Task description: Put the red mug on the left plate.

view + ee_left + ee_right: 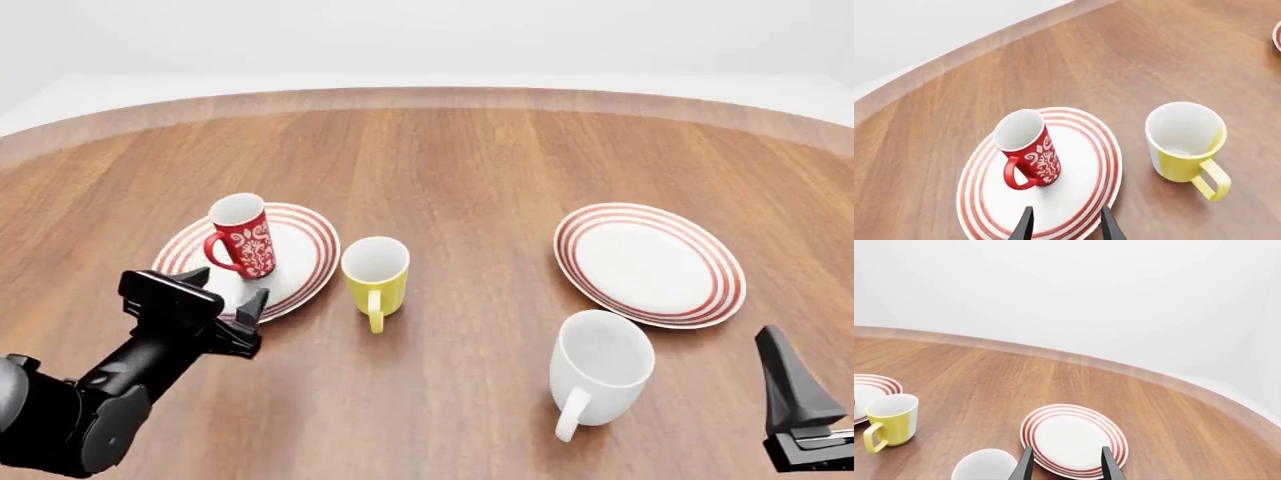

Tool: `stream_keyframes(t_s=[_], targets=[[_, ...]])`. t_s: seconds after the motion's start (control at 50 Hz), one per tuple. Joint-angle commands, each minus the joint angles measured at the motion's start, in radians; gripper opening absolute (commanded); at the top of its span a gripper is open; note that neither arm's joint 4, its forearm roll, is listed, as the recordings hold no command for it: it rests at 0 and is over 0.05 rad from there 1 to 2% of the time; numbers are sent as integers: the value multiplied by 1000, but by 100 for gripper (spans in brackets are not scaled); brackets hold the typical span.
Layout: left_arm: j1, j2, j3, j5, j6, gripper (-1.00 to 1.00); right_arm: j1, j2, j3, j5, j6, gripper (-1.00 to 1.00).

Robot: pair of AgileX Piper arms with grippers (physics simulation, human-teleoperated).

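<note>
Brown wooden table [481, 160], white surround.

Both arms matte black, each hand [238, 312] ending in slim tapered fingers [1025, 227]

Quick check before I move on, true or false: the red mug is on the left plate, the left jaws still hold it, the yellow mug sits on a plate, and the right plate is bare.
1. The red mug stands upright on the left plate. True.
2. The left gripper grips the mug. False: its jaws are open, clear of it.
3. The yellow mug sits on a plate. False: it stands on the table beside the left plate.
4. The right plate carries nothing. True.
</note>
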Motion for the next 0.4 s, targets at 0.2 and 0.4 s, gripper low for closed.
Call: stream_keyframes(t_s=[0.2,0.4], targets=[[-161,-121,123,-54,-89,100,-1,0,2,3,0,100],[-268,-270,209,-88,-120,100,-3,0,2,8,3,100]])
